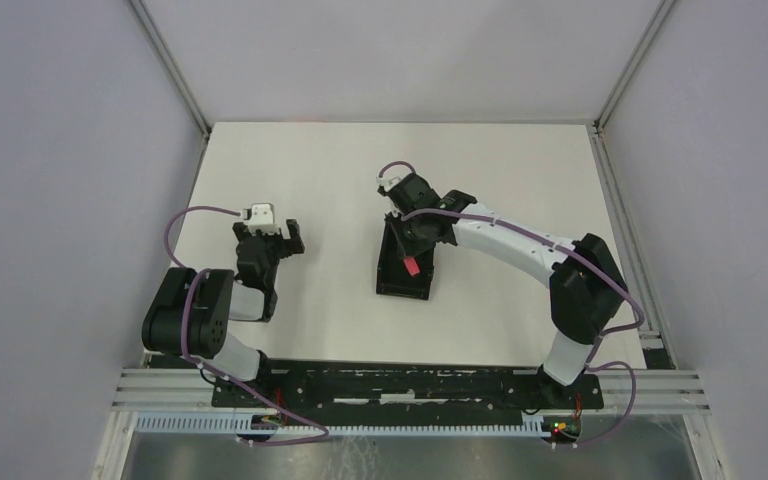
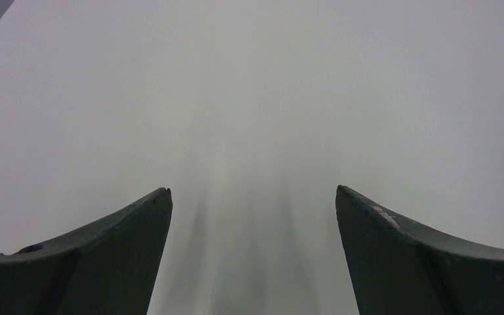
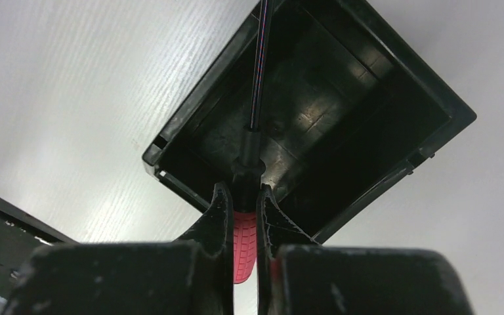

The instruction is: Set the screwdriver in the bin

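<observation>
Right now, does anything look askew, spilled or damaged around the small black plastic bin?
Nothing spilled or damaged. One oddity: the small red-handled screwdriver, clamped in the right gripper above the black rectangular bin, has its thin shaft crossing the bin's rim at the wrist view's top edge; the tip is out of frame.

The white surface [image 1: 310,180] is rectangular and shows a faint fine grain up close. One thing lies on it: the black open-top bin [image 1: 392,282], a little right of centre, about midway between the far and near edges. Its long side seems to run far to near, though its far end is hidden.
</observation>
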Controlling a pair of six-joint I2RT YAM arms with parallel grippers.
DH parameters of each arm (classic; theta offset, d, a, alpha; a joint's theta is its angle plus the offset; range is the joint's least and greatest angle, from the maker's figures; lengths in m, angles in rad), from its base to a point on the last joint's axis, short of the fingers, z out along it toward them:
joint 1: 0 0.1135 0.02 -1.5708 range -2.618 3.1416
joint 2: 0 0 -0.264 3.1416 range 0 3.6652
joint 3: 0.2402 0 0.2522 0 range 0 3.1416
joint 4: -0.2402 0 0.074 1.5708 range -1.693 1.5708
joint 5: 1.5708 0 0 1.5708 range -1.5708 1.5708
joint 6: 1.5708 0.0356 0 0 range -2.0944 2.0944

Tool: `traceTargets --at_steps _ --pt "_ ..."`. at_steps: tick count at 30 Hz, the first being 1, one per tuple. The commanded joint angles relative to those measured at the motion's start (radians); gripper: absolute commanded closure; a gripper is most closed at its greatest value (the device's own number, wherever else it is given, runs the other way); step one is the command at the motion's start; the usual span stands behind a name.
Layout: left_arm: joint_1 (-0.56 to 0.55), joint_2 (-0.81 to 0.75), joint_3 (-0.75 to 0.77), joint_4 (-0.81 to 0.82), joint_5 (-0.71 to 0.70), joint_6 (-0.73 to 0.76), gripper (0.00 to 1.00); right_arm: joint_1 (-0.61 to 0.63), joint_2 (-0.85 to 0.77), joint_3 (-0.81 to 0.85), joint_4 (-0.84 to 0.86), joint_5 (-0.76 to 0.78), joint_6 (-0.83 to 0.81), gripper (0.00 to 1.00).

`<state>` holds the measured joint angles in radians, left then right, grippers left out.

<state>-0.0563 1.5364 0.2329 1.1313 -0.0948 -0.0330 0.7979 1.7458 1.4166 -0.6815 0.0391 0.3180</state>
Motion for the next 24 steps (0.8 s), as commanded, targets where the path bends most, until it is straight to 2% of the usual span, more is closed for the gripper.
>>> traceTargets --at_steps 1,2,4,8,9,20,22,24 --pt "0.004 -0.005 0.019 0.025 0.007 0.027 0.0 0.005 0.005 -0.016 0.057 0.051 0.017 1.0" --pt "0.005 -0.005 0.019 0.025 0.007 0.027 0.0 0.005 0.011 -0.019 0.057 0.054 0.015 0.99" --pt "0.005 -0.005 0.019 0.025 0.007 0.027 0.0 0.005 0.019 -0.025 0.054 0.053 0.016 0.92" --pt "0.005 -0.005 0.019 0.025 0.006 0.027 0.0 0.006 0.014 -0.031 0.054 0.056 0.015 0.59" --pt "0.006 -0.005 0.019 0.025 0.008 0.027 0.0 0.006 0.009 -0.024 0.05 0.055 0.015 0.55" --pt "0.005 -0.005 0.02 0.025 0.007 0.027 0.0 0.005 -0.09 0.081 0.056 0.144 0.0 0.46" --pt "0.005 -0.006 0.019 0.025 0.006 0.027 0.0 0.005 -0.117 0.09 0.057 0.163 -0.012 0.4" --pt "0.004 -0.005 0.019 0.025 0.007 0.026 0.0 0.003 -0.146 0.09 0.059 0.195 -0.031 0.23"
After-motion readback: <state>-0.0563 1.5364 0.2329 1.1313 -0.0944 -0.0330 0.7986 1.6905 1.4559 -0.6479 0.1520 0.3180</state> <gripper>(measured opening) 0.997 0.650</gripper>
